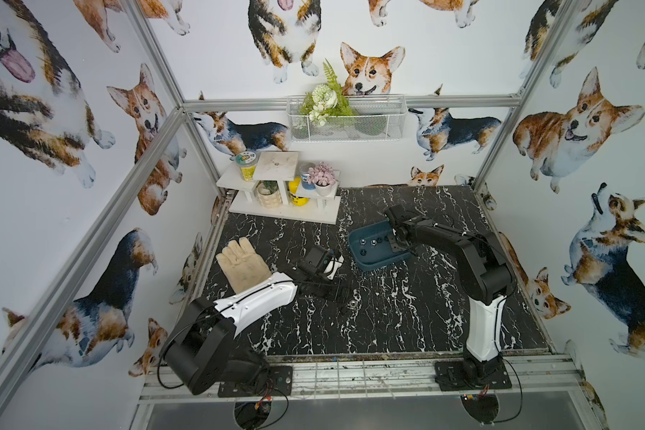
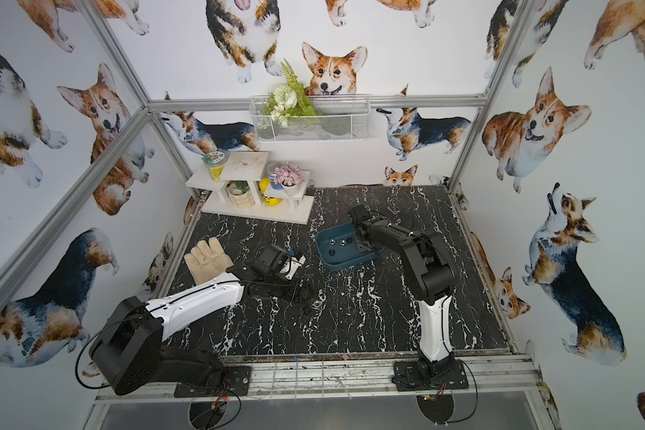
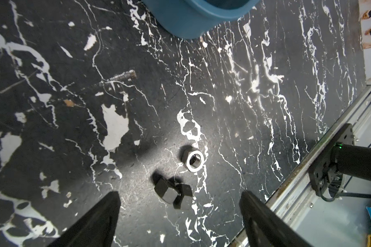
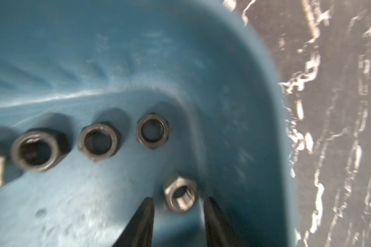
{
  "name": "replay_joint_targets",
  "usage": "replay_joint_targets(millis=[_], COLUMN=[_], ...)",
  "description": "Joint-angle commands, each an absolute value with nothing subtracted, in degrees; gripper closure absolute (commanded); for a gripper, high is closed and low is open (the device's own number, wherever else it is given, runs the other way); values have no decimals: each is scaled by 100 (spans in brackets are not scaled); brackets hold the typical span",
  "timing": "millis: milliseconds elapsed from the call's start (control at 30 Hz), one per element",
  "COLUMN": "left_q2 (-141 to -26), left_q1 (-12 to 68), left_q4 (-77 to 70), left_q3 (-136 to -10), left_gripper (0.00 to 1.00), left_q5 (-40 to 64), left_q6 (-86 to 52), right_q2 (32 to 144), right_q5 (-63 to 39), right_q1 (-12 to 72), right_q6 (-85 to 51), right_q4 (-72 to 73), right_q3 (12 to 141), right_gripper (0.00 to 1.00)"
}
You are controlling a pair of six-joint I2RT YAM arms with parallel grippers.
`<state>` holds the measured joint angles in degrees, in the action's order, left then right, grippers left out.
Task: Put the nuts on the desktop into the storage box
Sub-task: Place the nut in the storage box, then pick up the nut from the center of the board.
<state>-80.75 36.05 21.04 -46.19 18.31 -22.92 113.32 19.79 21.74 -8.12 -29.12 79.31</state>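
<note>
The teal storage box point(image 1: 382, 260) point(image 2: 350, 262) sits on the black marble desktop point(image 1: 406, 316), right of centre. My right gripper point(image 4: 178, 198) point(image 1: 393, 244) hangs inside the box, open. A blurred silver nut point(image 4: 180, 195) lies just past its tips, with a gap on each side. Three dark nuts point(image 4: 152, 130) rest in a row on the box floor. My left gripper point(image 3: 179, 193) point(image 1: 336, 294) is wide open, low over the desktop. Two touching black nuts point(image 3: 172, 193) lie between its fingers. A silver nut point(image 3: 194, 160) point(image 1: 352, 305) lies just beyond them.
A pale work glove point(image 1: 241, 266) lies at the left of the desktop. A white stepped shelf point(image 1: 287, 212) with pots stands at the back left, under a wire basket point(image 1: 345, 130) on the wall. A worn, brownish mark shows in the desktop surface.
</note>
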Motion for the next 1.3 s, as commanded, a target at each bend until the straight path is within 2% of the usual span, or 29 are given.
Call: replay_joint_targets(millis=[0, 167, 367, 600, 867, 933, 1267], left_q2=[-8136, -8305, -8542, -8695, -8659, -8666, -8817], left_q1=[3683, 3990, 4370, 4757, 4887, 4887, 4885], left_q4=[2171, 2302, 2378, 2796, 2900, 2937, 2701], left_q3=[-4649, -4779, -4938, -5108, -4924, -4934, -4948], left_gripper=[7, 8, 13, 17, 22, 28, 39], left_q5=[1567, 1225, 937, 521, 210, -4, 263], left_q6=[-2321, -2300, -2396, -2402, -2520, -2709, -4013], right_q2=[10995, 10245, 9142, 8244, 7801, 7739, 7608], right_q5=[1862, 1463, 592, 325, 197, 159, 62], right_q1=[2173, 2172, 2180, 2188, 2180, 2181, 2195], right_q6=[-703, -677, -620, -684, -852, -881, -981], right_q4=[-2788, -2614, -2260, -2177, -2103, -2041, -2006], right_q3=[7861, 7614, 6981, 6252, 5765, 5711, 5744], right_gripper=[52, 48, 45, 45, 45, 45, 47])
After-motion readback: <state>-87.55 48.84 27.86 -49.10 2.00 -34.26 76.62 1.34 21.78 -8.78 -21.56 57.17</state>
